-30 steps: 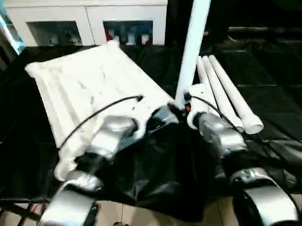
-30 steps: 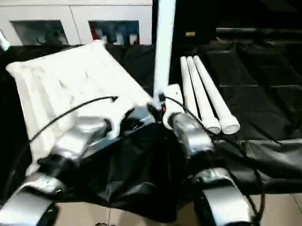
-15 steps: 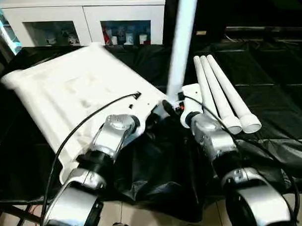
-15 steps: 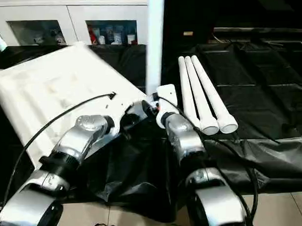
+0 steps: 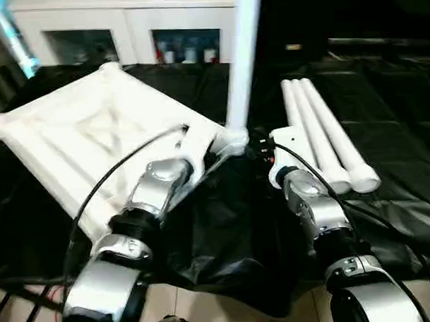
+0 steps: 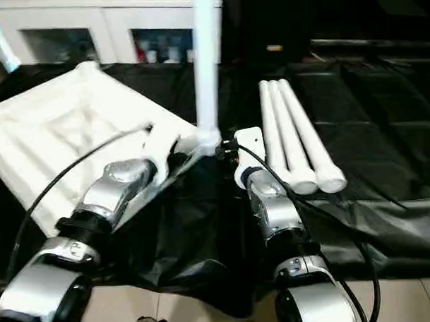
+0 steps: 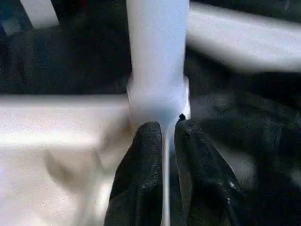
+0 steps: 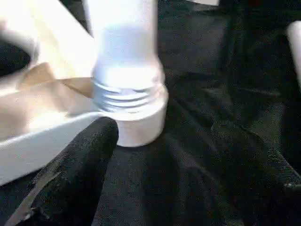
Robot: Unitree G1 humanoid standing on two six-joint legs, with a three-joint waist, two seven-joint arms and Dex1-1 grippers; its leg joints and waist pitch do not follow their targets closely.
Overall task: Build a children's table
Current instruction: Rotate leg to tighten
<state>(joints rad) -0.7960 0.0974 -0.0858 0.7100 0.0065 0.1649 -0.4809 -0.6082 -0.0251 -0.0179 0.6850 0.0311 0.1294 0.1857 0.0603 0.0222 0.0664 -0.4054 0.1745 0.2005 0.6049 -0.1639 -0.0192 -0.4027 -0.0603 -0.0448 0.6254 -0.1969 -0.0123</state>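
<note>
The white tabletop (image 5: 80,130) lies underside up on black sheeting, ribs showing. One white leg (image 5: 241,54) stands upright in its near right corner socket (image 5: 232,140), the threads just above the socket rim (image 8: 127,96). Three more legs (image 5: 320,132) lie side by side to the right. My left gripper (image 7: 165,136) sits right at that corner, its black fingers (image 7: 141,174) pinched on the tabletop's thin white rim just below the socket. My right gripper (image 5: 260,151) is close beside the socket on the right, open, with one finger (image 8: 89,150) near the socket and nothing held.
A white glass-door cabinet (image 5: 125,23) stands behind the work surface. Black sheeting (image 5: 224,231) covers the surface and hangs over its near edge in folds, above a tiled floor (image 5: 206,313). Cables run along both forearms.
The tabletop has swung to the left with the leg in its corner, and the leg now stands straighter. My right gripper has opened wider beside the leg's base.
</note>
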